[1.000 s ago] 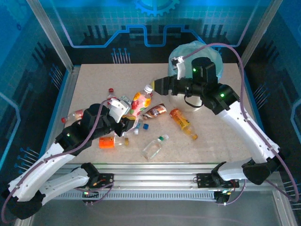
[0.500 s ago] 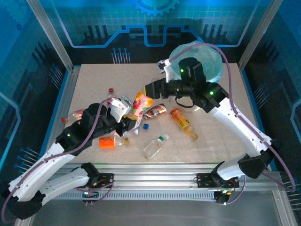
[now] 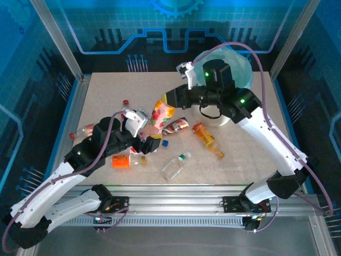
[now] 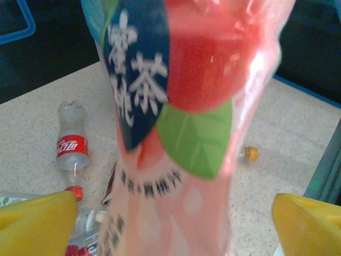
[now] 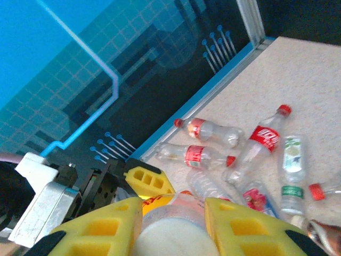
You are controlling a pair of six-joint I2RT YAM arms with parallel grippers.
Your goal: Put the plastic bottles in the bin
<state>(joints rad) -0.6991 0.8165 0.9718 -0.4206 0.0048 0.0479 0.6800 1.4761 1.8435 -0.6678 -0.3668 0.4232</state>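
Right wrist view: the right pincer is clamped on the white-capped top of the pink bottle; the bottle stands roughly upright, its body between the left pincer's wide-apart fingers, neither visibly touching; the bin stands behind the right arm at the desk's far side, so that arm is nearer.

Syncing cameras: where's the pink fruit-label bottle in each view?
Top external: pink bottle mid-table, right gripper shut on its top.
Left wrist: centre frame, left gripper open either side.
Right wrist: bottom centre, white cap between the jaws.
Shared landmark: speckled table.
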